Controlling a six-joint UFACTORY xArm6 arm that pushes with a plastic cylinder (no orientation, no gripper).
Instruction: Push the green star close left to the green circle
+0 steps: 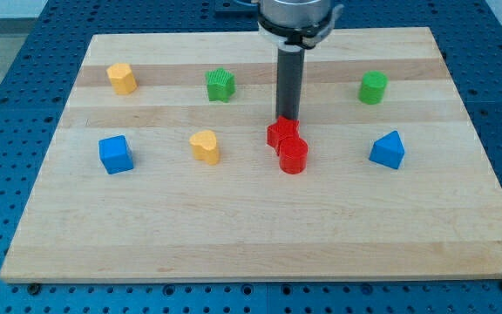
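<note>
Contents of the wooden surface (260, 235): eight blocks.

Green, two: green star (220, 85), far and left of centre; green circle (373, 87), far right. They lie well apart, at about the same depth, with the rod between them.

Red, two: a red block (281, 133) of uncertain shape and a red cylinder (293, 156), touching each other near the centre.

Yellow, two: a yellow block (122, 78) at far left, shape unclear; a yellow heart (205, 146) left of centre.

Blue, two: a blue cube (115, 154) at left; a blue peaked block (388, 150) at right.

Tool: no pincer is fitted, so there is nothing to stand apart or together. The dark rod comes down from the far edge; my tip (287, 119) is at the far side of the red block, seemingly touching it, right of the green star and left of the green circle.
</note>
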